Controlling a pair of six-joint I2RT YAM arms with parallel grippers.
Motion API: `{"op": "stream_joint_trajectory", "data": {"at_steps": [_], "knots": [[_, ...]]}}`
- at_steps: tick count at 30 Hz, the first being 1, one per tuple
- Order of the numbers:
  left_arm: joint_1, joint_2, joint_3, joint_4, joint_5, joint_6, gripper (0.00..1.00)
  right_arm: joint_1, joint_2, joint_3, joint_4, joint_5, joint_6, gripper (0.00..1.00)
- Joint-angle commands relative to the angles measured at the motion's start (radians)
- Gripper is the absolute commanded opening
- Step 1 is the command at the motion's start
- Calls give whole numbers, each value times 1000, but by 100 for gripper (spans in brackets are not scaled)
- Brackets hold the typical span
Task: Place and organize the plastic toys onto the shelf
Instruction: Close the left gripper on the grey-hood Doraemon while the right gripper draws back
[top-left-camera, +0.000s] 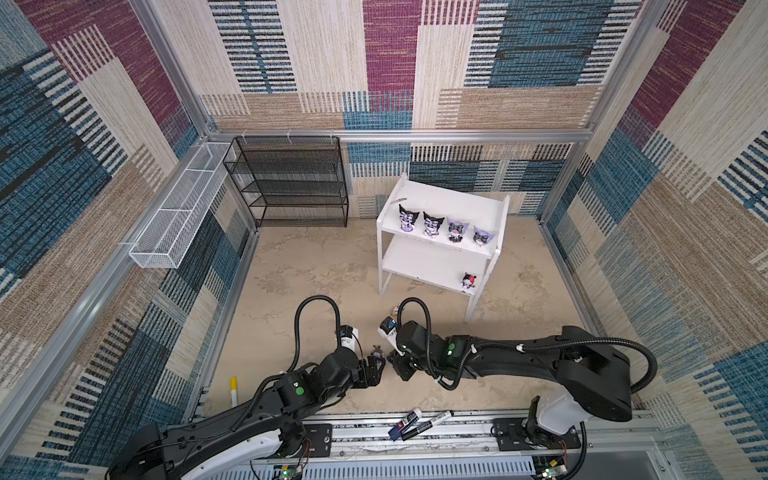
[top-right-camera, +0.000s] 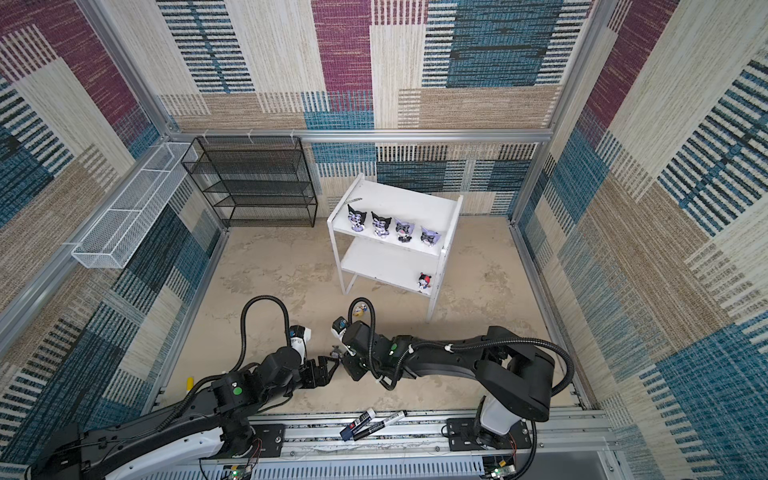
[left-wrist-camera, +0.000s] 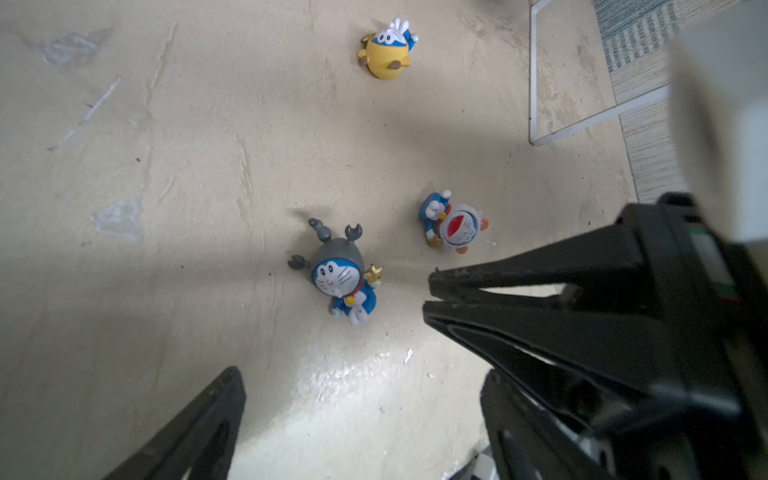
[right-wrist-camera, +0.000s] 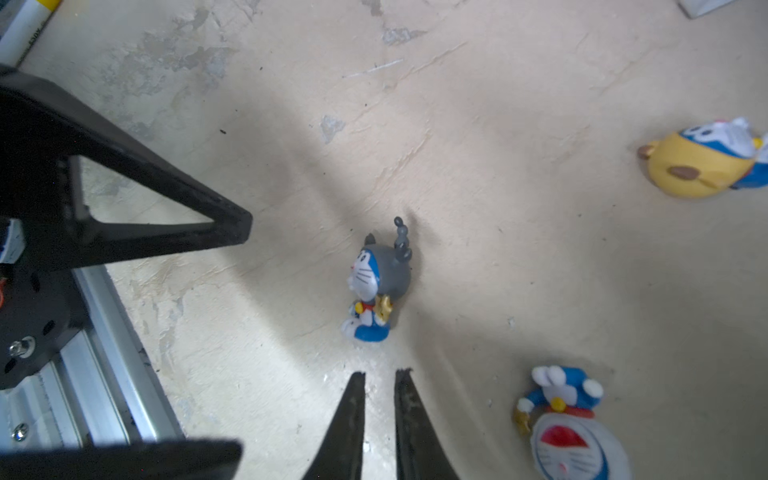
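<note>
Bearing blurred, unreadable labels: marker pens.

A robot lab cell (boxed in): aluminium frame, carpet-lined walls, left arm and right arm on a rail.

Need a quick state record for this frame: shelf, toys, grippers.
shelf, top tier: four hooded toys, upright in a row
lower tier: one red-hatted toy, near one end
floor: grey-hooded toy upright; yellow toy and blue toy lying down
left gripper: open, empty
right gripper: slightly open, empty
</note>
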Motion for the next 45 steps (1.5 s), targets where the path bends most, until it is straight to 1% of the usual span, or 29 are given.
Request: {"op": "stream_joint_trajectory", "data": {"at_steps": [1,4,6,10,11,12,14,19,23,27,29,33,38,39,41,45], "knots": [[5,56,34,52,20,-46,81,2,-51,-23,-4,27,33,19],[10,128,79,20,22,-73,75,2,-105,-45,-23,34,44,19],[14,170,102,10,19,-102,73,3,-141,-61,-39,34,47,21],[24,259,174,-33,20,-122,70,2,-221,-92,-60,35,51,24],[24,285,194,-45,22,-124,69,2,-246,-100,-64,34,49,26],[28,310,212,-54,24,-130,64,2,-272,-108,-66,30,45,29],[32,354,232,-63,26,-143,58,3,-321,-122,-67,17,33,34],[45,441,287,-118,28,-158,58,7,-441,-160,-73,-21,-3,52],[50,481,317,-146,17,-162,59,10,-520,-187,-80,-27,-20,60],[65,517,344,-178,6,-159,59,11,-578,-209,-82,-28,-24,63],[74,535,352,-179,8,-158,55,12,-602,-222,-81,-31,-23,65],[89,573,361,-176,22,-157,52,13,-635,-240,-74,-44,-29,69],[96,610,368,-165,37,-160,40,17,-656,-256,-68,-59,-35,72],[98,616,373,-165,37,-159,39,17,-660,-259,-67,-64,-36,72],[100,625,378,-167,41,-158,32,17,-667,-265,-62,-69,-36,72],[101,631,380,-172,45,-154,29,21,-676,-278,-60,-74,-33,73]]}}
